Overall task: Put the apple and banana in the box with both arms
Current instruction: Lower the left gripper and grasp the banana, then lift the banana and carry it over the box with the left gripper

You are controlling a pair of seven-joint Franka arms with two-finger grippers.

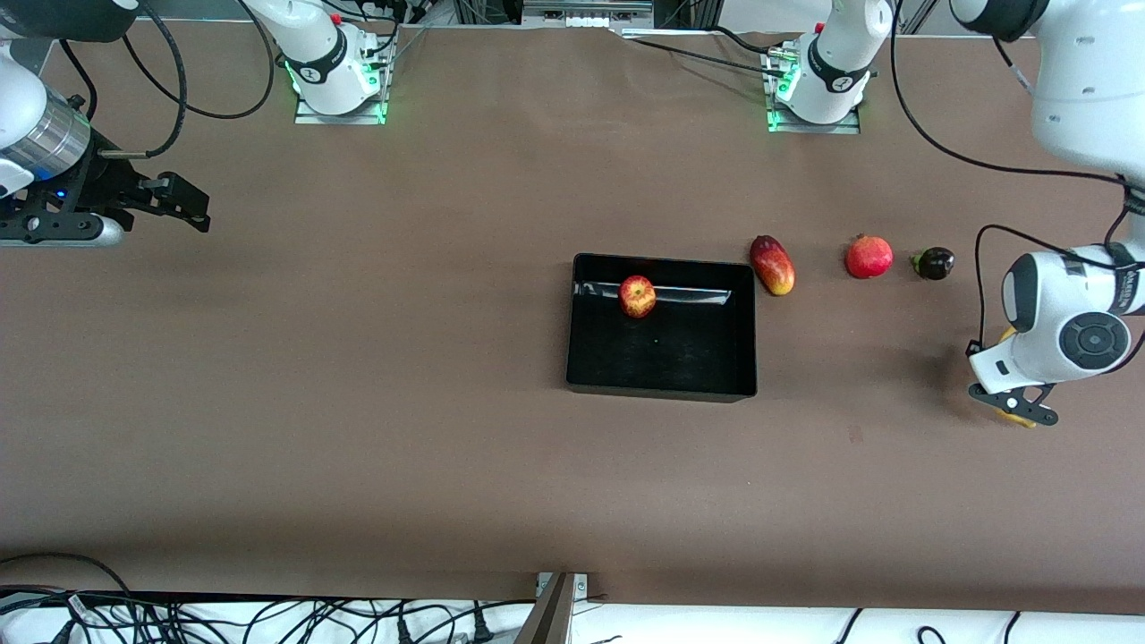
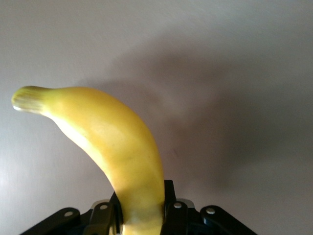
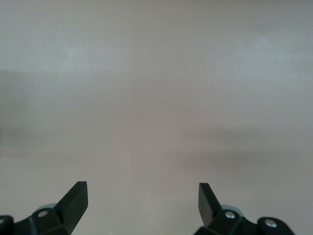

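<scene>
The left gripper (image 2: pixel 142 215) is closed on the banana (image 2: pixel 107 147), its two fingers pressed against the fruit's sides near one end. In the left wrist view the banana rises from between the fingers and curves away to a greenish stem tip, so its long axis runs out from the gripper in a bend rather than straight. In the front view only small slivers of the banana (image 1: pixel 1008 335) show past the left arm's wrist, at the left arm's end of the table (image 1: pixel 358 358); whether the fruit is touching the brown surface cannot be told.

The right gripper (image 3: pixel 143 203) is wide open and holds nothing, with only bare table surface between its fingers. The right arm waits over its own end of the table, the right gripper (image 1: pixel 192 210) well apart from the fruit.

The box (image 1: pixel 662 386) sits near the table's middle. The apple (image 1: pixel 637 296) lies in it, close to the wall farthest from the front camera. Just beside the box, toward the left arm's end, lies a mango (image 1: pixel 773 265), then a pomegranate (image 1: pixel 869 257), then a small dark fruit (image 1: pixel 935 263), all in a row on the table.
</scene>
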